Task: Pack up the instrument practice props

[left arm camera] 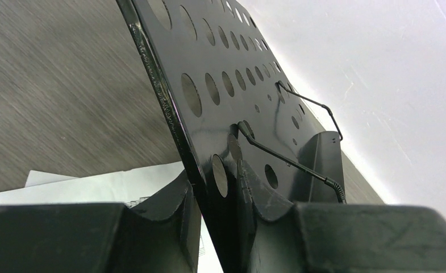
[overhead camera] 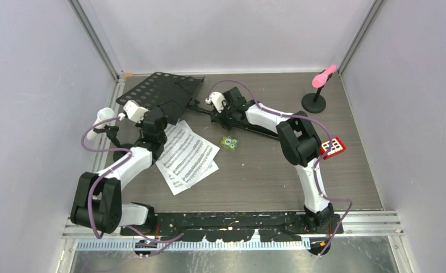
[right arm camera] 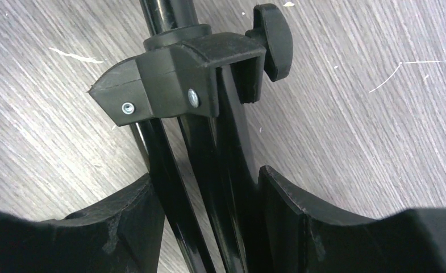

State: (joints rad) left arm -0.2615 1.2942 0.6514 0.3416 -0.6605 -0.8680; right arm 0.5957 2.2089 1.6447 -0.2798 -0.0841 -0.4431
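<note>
Just nearside of the music desk (overhead camera: pixel 158 91), your sheet-music pages (overhead camera: pixel 189 154) lie loose; nothing looks packed. Your left gripper (left arm camera: pixel 217 193) stretches forward, jaws narrow around the desk's edge, pinching or not, cannot tell. Right of the desk, your right gripper (right arm camera: pixel 206 179) clamps the tripod legs (right arm camera: pixel 169 159). Farther right stands the pink microphone (overhead camera: pixel 325 75).

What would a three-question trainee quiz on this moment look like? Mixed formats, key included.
1. True or false: the pink microphone sits on its round stand at the far right of the table.
2. The right gripper has its fingers around: A) sheet music B) the music stand's folded legs C) the red keypad.
3. Which gripper straddles the edge of the perforated black desk?
Key: 1 true; 2 B; 3 the left gripper.
</note>
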